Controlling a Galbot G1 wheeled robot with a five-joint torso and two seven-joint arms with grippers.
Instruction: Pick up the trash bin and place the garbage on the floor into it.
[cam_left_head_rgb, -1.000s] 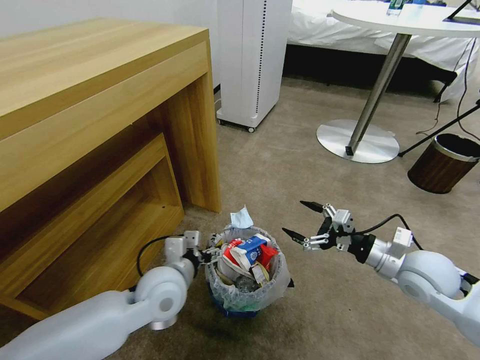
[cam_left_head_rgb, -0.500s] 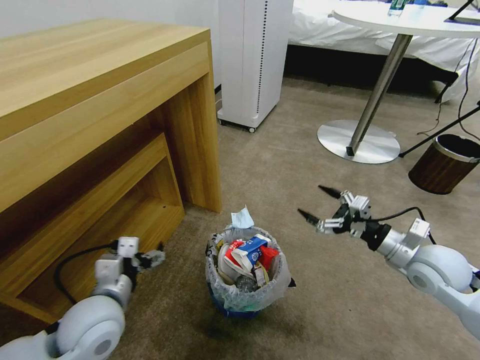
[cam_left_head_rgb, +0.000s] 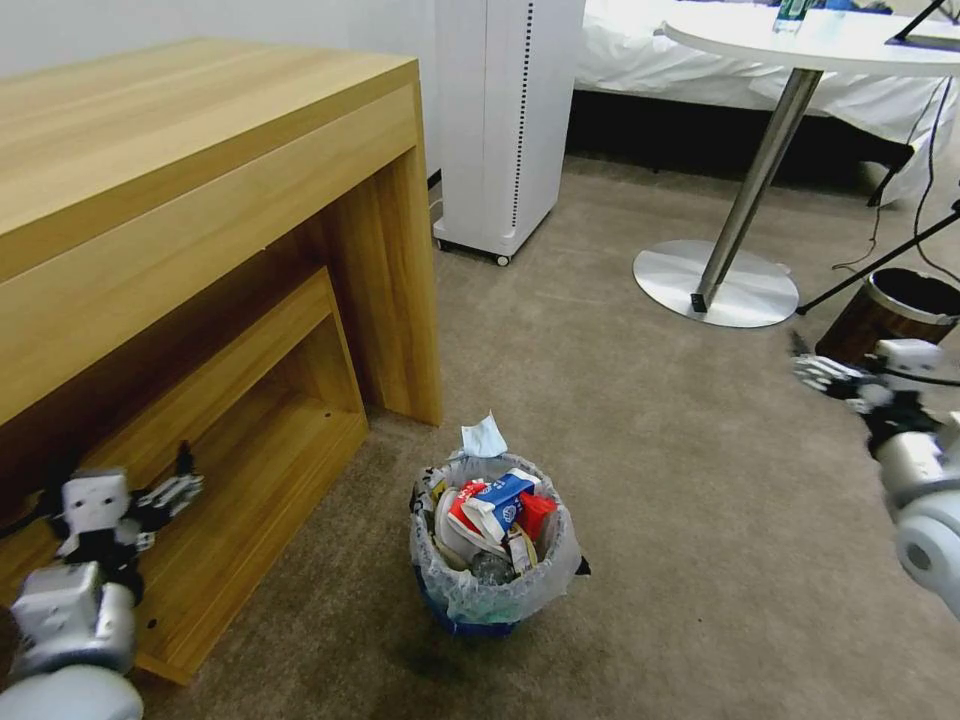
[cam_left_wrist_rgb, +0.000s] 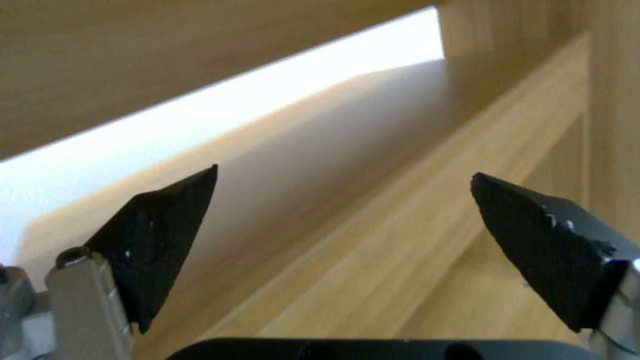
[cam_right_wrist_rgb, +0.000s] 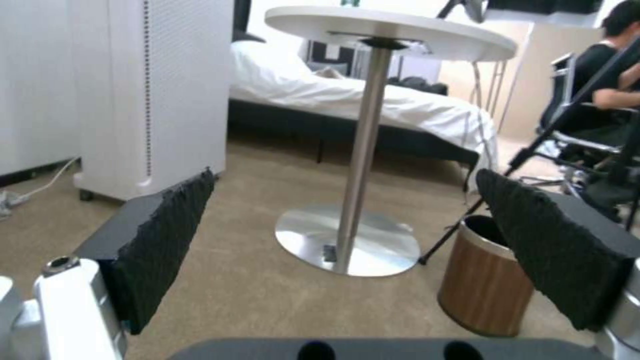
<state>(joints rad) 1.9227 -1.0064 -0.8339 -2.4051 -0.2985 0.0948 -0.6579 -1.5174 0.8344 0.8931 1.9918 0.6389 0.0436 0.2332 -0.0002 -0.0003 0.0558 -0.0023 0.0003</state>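
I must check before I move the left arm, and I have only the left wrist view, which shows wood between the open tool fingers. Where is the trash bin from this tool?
Observer: The trash bin stands on the beige floor in front of the robot. It is to the right of the left tool and apart from it. That tool is by the lower shelf of the desk.
Operator: Is the bin filled?
Observer: Yes, a blue-white carton and red wrappers reach its rim.
Operator: And the right tool?
Observer: The right tool is open and holds nothing, far on the right near the brown bin.
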